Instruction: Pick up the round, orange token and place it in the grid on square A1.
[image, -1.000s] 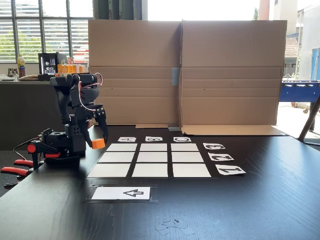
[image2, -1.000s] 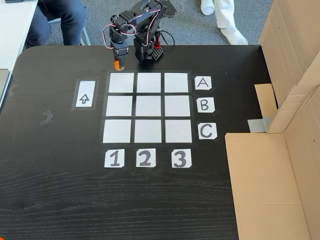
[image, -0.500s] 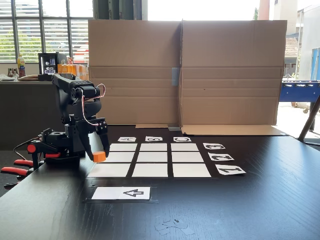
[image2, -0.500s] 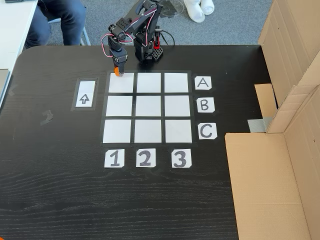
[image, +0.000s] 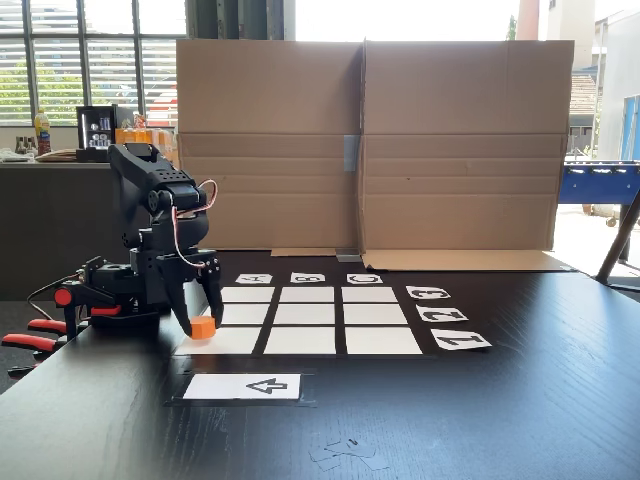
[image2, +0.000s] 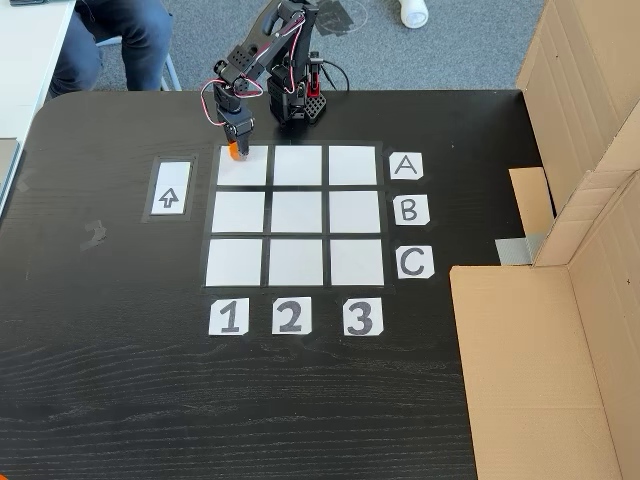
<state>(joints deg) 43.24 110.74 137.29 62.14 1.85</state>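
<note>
— Where is the token (image: 203, 327)?

— Between the fingers of the gripper (image: 201, 325), low over square A1 (image2: 243, 166), at that cell's far-left corner in the high fixed view. The gripper (image2: 236, 148) points down with the token (image2: 234, 152) in its clasp.

— Does the token touch the grid (image2: 297, 215)?

— I cannot tell; in the side view its base sits level with the front-left cell's edge.

— What lies around?

— The arrow card (image2: 170, 187) lies just beside the grid, left of it in the high view. The A (image2: 406, 166), B and C cards run down the right, the 1 (image2: 228, 316), 2 and 3 cards along the near edge. Cardboard (image: 370, 150) stands behind the table (image: 520, 410), and red clamps (image: 35, 335) hold the arm's base.

— Anything blocking square A1?

— Only the gripper over its corner. A person's legs (image2: 120, 40) show beyond the table.
</note>
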